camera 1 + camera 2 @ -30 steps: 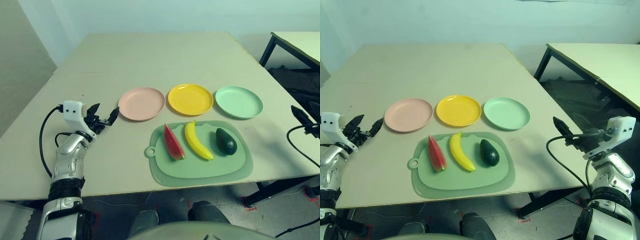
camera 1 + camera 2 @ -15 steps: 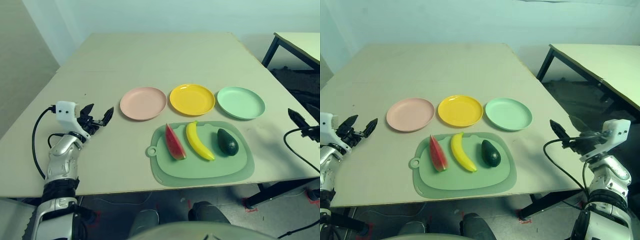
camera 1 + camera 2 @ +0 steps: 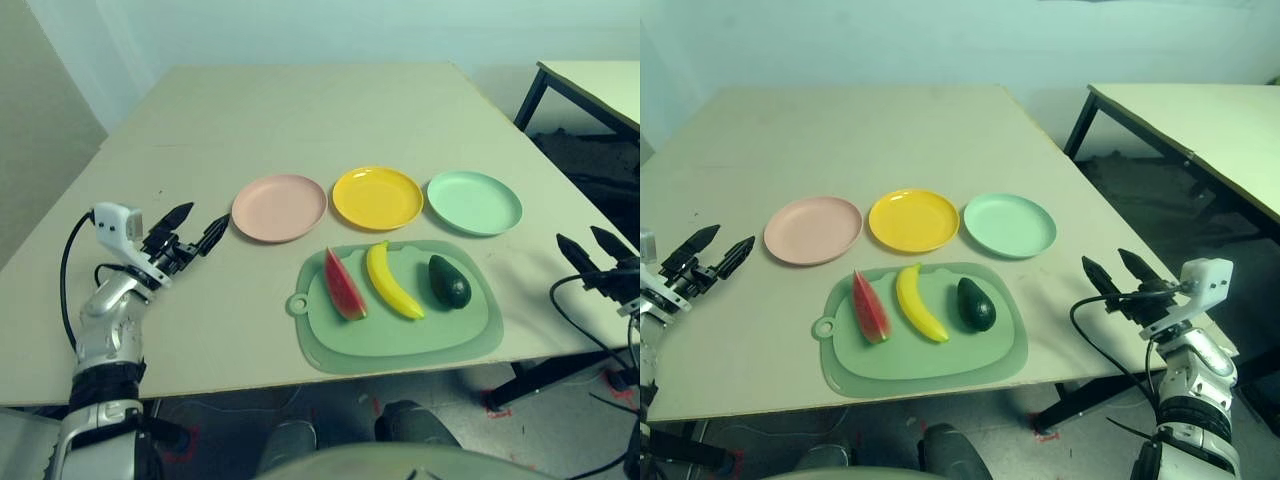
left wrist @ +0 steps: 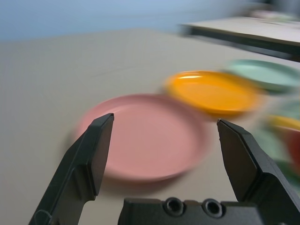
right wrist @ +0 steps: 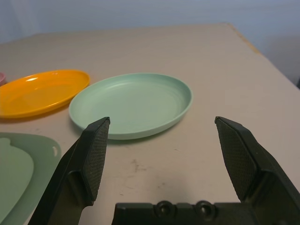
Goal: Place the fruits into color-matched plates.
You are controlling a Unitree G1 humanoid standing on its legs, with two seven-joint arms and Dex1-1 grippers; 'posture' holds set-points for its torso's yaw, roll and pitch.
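The left gripper has drawn back from the pink plate and now hangs left of the cutting mat, fingers spread and empty. On the mat, watermelon, banana and avocado lie untouched; the yellow plate and green plate sit just behind. The right gripper has come in toward the mat's right, fingers apart; I'd say no pick has begun.

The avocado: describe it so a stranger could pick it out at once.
Find the green cutting mat near the table's front edge, just below the row of three plates. Three toy fruits lie on it side by side; the avocado is the one nearest the robot's right arm, beside the banana. It is the only dark green, egg-shaped one.
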